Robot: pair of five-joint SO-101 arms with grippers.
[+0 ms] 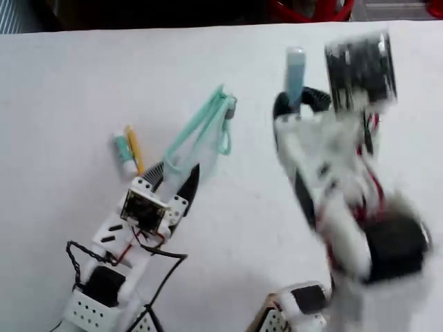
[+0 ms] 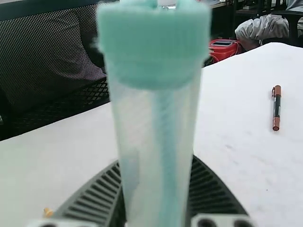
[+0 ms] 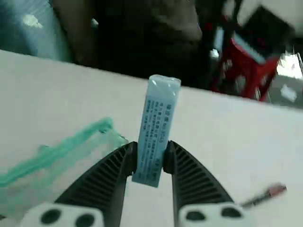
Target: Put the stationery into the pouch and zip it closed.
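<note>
Right gripper (image 3: pixel 150 150) clamps the blue stick (image 3: pixel 160 113), pouch (image 3: pixel 57 156) just beside it. Left gripper (image 1: pixel 174 174) pinches that pouch's end.

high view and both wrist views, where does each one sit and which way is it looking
High view: fixed above the table, looking down on both arms, left pincer on the pouch, right pincer on the blue stick.
Left wrist view: on the left wrist, facing along its pincer at the pouch it grips.
Right wrist view: on the right wrist, facing along its pincer at the blue stick it grips.
Shared: the pouch appears in all three.
</note>
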